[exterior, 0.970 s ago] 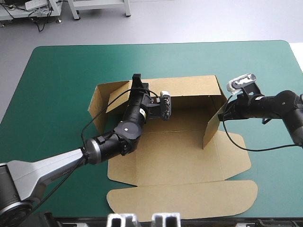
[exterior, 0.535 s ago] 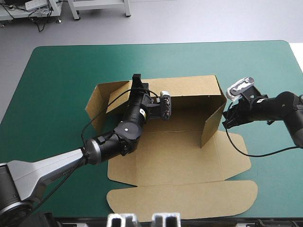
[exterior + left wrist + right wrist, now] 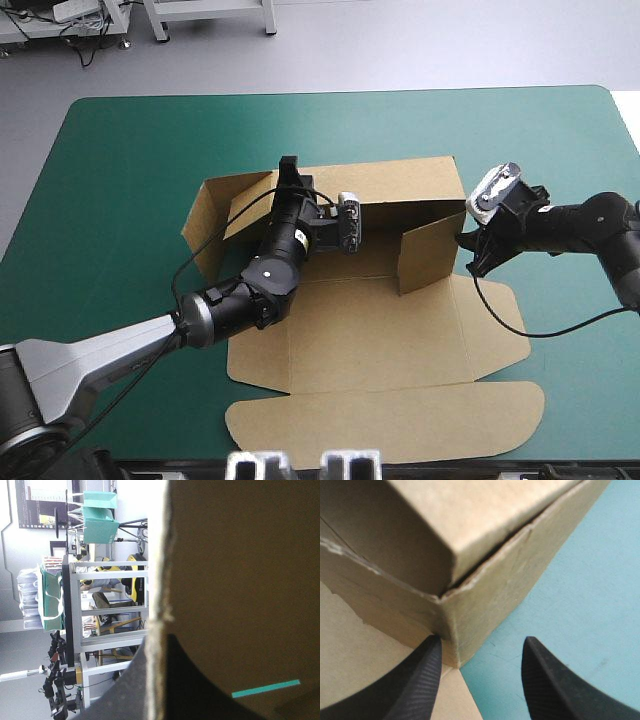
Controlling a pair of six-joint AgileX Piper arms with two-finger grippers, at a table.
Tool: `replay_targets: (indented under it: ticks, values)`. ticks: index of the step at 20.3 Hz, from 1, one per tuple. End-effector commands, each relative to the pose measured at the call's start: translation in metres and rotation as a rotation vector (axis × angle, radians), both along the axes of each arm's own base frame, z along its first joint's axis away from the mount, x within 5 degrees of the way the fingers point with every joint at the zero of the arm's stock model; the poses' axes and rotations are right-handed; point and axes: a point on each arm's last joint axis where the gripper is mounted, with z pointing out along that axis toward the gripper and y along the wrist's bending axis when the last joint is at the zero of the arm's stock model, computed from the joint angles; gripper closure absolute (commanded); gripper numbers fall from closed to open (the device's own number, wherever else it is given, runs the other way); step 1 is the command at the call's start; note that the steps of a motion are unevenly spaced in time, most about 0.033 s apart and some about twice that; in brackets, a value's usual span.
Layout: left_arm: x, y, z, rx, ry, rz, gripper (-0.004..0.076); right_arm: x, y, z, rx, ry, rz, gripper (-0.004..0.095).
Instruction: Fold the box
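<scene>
Brown box (image 3: 380, 330) sits mid counter (image 3: 120, 180), back wall (image 3: 400, 185) raised. Left gripper (image 3: 289, 170) pinches that wall, fingers nearly closed. Right gripper (image 3: 480, 645) is at the box's right corner, fingers apart and empty. The unheld side flap (image 3: 430, 255) may spring outward.

No writing, label, brand, number or sign can be read in any view (the box (image 3: 380, 330) shows only bare brown board)
</scene>
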Motion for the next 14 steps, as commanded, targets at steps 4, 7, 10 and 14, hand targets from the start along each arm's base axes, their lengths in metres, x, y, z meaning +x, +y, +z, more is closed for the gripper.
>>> replay_targets:
  ticks: [4, 7, 10, 14]
  values:
    - [-0.003, 0.001, 0.017, -0.057, -0.027, 0.006, 0.0734, -0.005, 0.008, 0.016, 0.113, 0.003, 0.032, 0.0466]
    - [-0.003, 0.001, 0.017, -0.058, -0.026, 0.003, 0.0734, 0.002, 0.007, 0.014, 0.141, -0.017, -0.01, 0.0466]
    - [-0.004, -0.001, 0.016, -0.062, -0.021, -0.013, 0.0734, 0.015, 0.01, 0.003, 0.227, 0.023, -0.045, 0.0468]
    - [-0.004, -0.002, 0.016, -0.066, -0.017, -0.029, 0.0734, 0.031, 0.014, -0.012, 0.32, 0.058, -0.056, 0.0496]
